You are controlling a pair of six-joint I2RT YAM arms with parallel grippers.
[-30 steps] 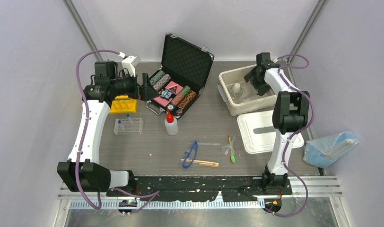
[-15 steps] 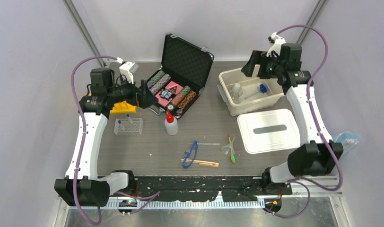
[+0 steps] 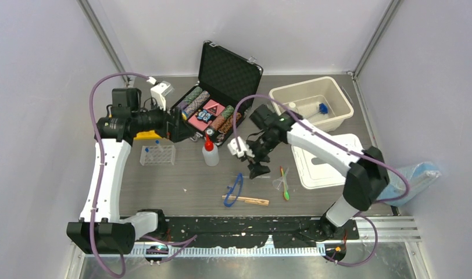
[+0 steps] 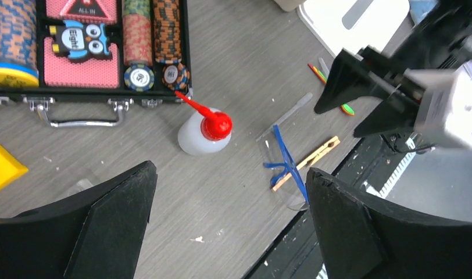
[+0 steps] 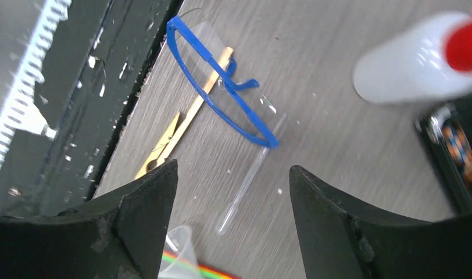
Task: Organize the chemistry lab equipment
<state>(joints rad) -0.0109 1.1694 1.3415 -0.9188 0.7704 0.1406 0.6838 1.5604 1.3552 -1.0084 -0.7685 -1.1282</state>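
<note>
1. Since half a second ago, the right arm has swung from the white bin (image 3: 345,99) to the middle of the worktop (image 3: 181,180). The right claw (image 5: 233,168), jaws wide and empty, is above the blue goggles (image 5: 222,99).
2. Left claw (image 4: 231,171): jaws wide, empty, held up to the left of the red-capped white squeeze bottle (image 4: 196,136), which stands just in front of the open black case (image 3: 228,75).
3. Clear tube rack (image 3: 157,154), holding blue-capped tubes (image 3: 157,142), stands left of the bottle. The yellow tube rack (image 3: 145,135) is behind it, partly hidden by the left arm.
4. Goggles lie across the wooden clamp (image 3: 251,201) at the near edge.
5. Funnel (image 3: 278,183) and green spatula (image 3: 286,195) lie right of the goggles, near the white lid (image 3: 326,168).
</note>
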